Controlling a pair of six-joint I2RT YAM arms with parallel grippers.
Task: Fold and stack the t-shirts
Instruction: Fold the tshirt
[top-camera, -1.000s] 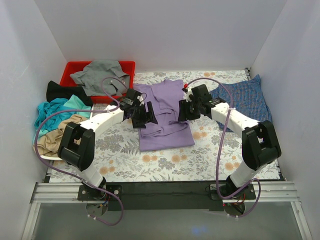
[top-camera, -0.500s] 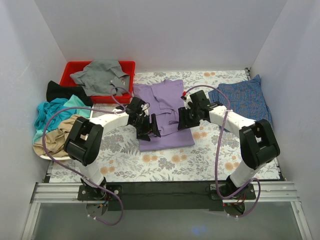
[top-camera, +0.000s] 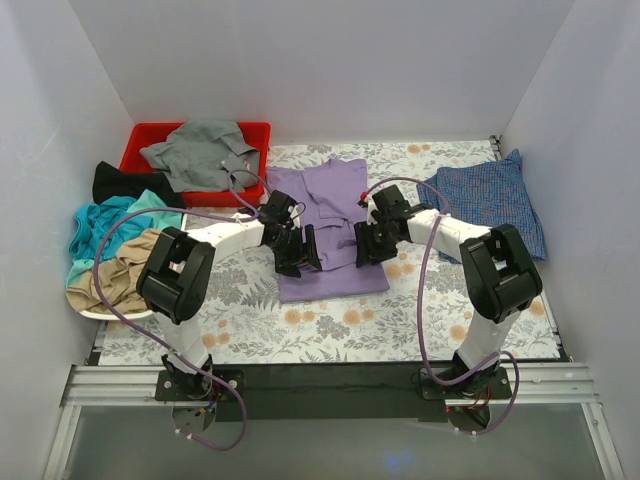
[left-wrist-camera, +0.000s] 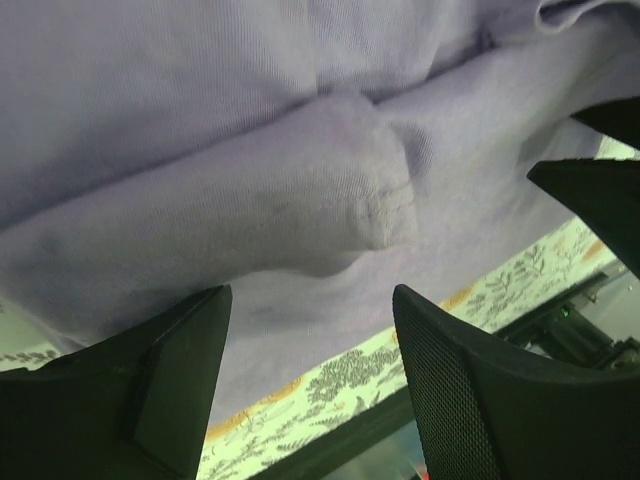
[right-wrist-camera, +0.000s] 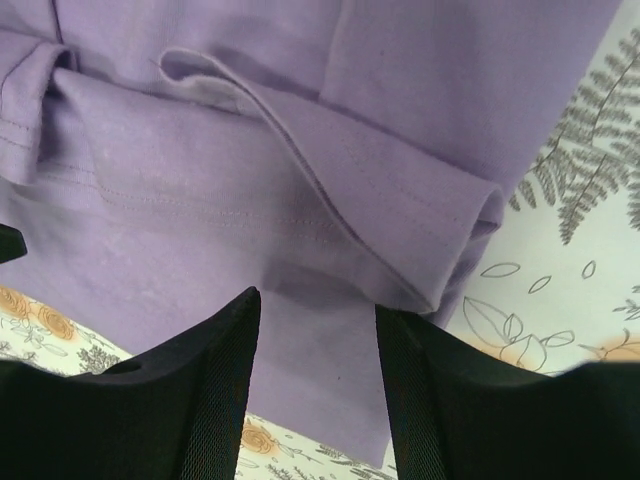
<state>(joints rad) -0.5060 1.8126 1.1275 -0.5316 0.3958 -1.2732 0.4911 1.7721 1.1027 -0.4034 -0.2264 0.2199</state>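
A lavender-purple t-shirt (top-camera: 330, 225) lies in the middle of the floral cover, its sides folded in. My left gripper (top-camera: 300, 255) is open over the shirt's left edge; in the left wrist view the folded sleeve (left-wrist-camera: 330, 190) lies just beyond its fingers (left-wrist-camera: 470, 390). My right gripper (top-camera: 366, 243) is open over the shirt's right edge; the right wrist view shows a folded hem (right-wrist-camera: 400, 230) just beyond its fingers (right-wrist-camera: 200, 390). A blue checked shirt (top-camera: 485, 195) lies at the back right. A grey shirt (top-camera: 200, 150) lies in the red bin (top-camera: 148, 135).
Black (top-camera: 120, 182), teal (top-camera: 105, 222) and tan (top-camera: 110, 275) shirts are piled at the left edge. White walls stand on three sides. The black rail (top-camera: 330, 385) runs along the near edge.
Both grippers have moved down and slightly toward the near edge, the left over the lavender shirt's left side, the right over its right side. The shirt looks unmoved.
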